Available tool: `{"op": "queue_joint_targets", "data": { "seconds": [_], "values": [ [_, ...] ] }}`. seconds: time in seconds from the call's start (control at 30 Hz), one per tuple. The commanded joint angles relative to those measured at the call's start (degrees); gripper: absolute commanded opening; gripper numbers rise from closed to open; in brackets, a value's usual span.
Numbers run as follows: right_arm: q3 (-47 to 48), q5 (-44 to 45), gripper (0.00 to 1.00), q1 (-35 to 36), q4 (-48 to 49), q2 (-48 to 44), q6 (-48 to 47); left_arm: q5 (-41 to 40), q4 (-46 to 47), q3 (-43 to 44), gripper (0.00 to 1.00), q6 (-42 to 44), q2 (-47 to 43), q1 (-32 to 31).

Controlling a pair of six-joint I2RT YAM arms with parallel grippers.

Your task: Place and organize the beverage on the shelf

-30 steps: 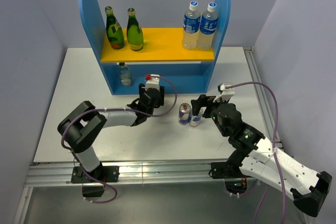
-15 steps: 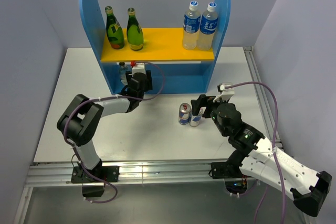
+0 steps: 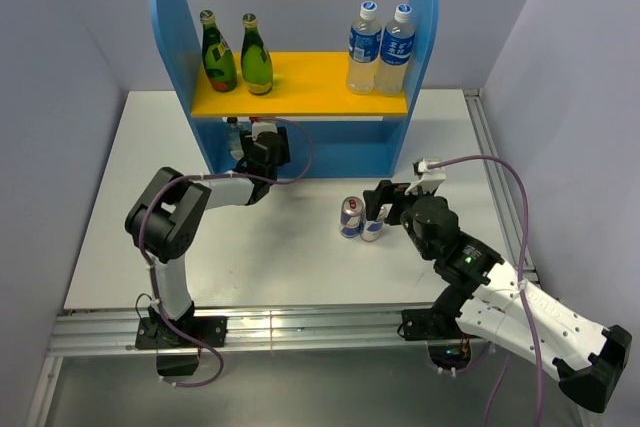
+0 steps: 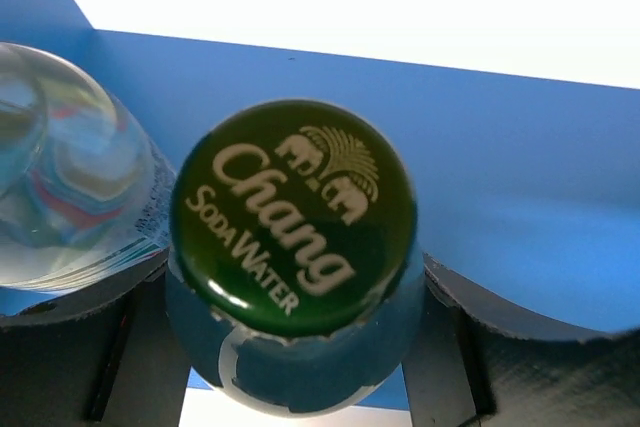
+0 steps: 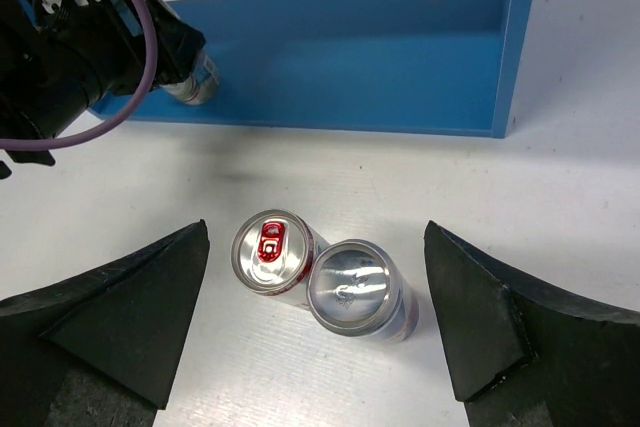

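The blue shelf [image 3: 172, 27] stands at the back. Two dark green bottles [image 3: 220, 57] stand on its yellow-orange board. My left gripper [image 3: 252, 147] reaches into the lower level. In the left wrist view it [image 4: 295, 292] is shut on a short clear bottle with a dark green cap [image 4: 295, 217], beside a second clear bottle [image 4: 60, 197] on the left. That second bottle shows from above too [image 3: 232, 137]. Two silver-and-blue cans [image 3: 361, 219] stand touching on the table. My right gripper [image 5: 316, 237] hangs open above the cans [image 5: 352, 287], its fingers [image 5: 120, 317] wide on both sides.
Two taller clear bottles with blue labels [image 3: 380, 47] stand at the right end of the upper board. The shelf's blue back wall [image 4: 500, 147] is close behind the held bottle. The left arm [image 5: 80, 57] lies along the shelf front [image 5: 400, 17]. A metal rail [image 3: 490, 167] edges the table's right side.
My left gripper has swung left and back from the table's middle into the shelf's lower level, carrying the short bottle level to beside the other clear bottle. The right arm and cans have not moved.
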Motion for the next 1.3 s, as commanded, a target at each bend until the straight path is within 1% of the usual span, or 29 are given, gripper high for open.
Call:
{"op": "queue_joint_targets", "data": {
  "seconds": [0.0, 0.07, 0.13, 0.2, 0.23, 0.27, 0.33, 0.37, 0.43, 0.47, 0.53, 0.73, 0.83, 1.03, 1.23, 1.27],
  "values": [
    [0.19, 0.28, 0.95, 0.34, 1.69, 0.29, 0.46, -5.32, 5.37, 3.29, 0.0, 1.74, -0.49, 2.66],
    [0.1, 0.37, 0.95, 0.34, 1.6, 0.47, 0.38, -5.68, 5.1, 3.21, 0.01, 1.48, -0.49, 3.01],
    [0.1, 0.19, 0.95, 0.33, 1.6, 0.56, 0.46, -6.11, 5.45, 2.68, 0.05, 1.65, -0.58, 3.45],
    [0.1, 0.02, 0.95, 0.34, 1.69, 0.47, 0.46, -7.08, 6.5, 2.24, 0.2, 2.17, -0.66, 3.62],
    [0.1, 0.02, 0.95, 0.25, 1.69, 0.38, 0.46, -7.52, 7.03, 1.8, 0.29, 2.61, -0.75, 3.63],
    [0.01, 0.02, 0.95, 0.33, 1.69, 0.38, 0.46, -7.96, 7.21, 1.62, 0.47, 2.79, -0.75, 3.71],
    [0.19, -0.07, 0.95, 0.34, 1.51, 0.47, 0.46, -7.26, 7.21, 1.45, 0.64, 2.79, -1.02, 3.98],
    [0.1, -0.07, 0.95, 0.34, 1.6, 0.56, 0.46, -7.0, 7.12, 1.53, 0.76, 2.88, -1.02, 4.15],
    [0.19, -0.07, 0.95, 0.34, 1.6, 0.47, 0.46, -6.56, 6.51, 1.45, 0.82, 2.88, -1.28, 4.24],
    [0.19, -0.07, 0.95, 0.34, 1.6, 0.56, 0.46, -6.21, 6.33, 1.36, 0.86, 2.62, -1.8, 4.24],
    [0.1, -0.07, 0.95, 0.34, 1.69, 0.47, 0.46, -5.07, 5.63, 0.83, 0.98, 2.09, -2.68, 4.15],
    [0.01, -0.16, 0.95, 0.34, 1.6, 0.12, 0.55, -2.08, 4.49, -1.19, 0.99, 0.86, -5.32, 3.98],
    [-0.08, -0.25, 0.95, 0.34, 1.6, -0.23, 0.55, -1.81, 3.34, -1.72, 0.99, 0.16, -6.46, 3.63],
    [-0.25, -0.33, 0.95, 0.34, 1.43, -1.02, 0.73, -4.7, 1.68, -4.52, 0.99, -0.72, -9.54, 1.17],
    [-0.34, -0.51, 0.95, 0.34, 1.42, -1.55, 0.82, -7.25, -1.22, -9.09, 0.99, -2.74, -15.94, -1.73],
    [-0.34, -0.51, 0.95, 0.34, 1.42, -1.72, 0.82, -7.87, -1.49, -9.88, 0.99, -3.0, -16.74, -3.13]
  ]
}}
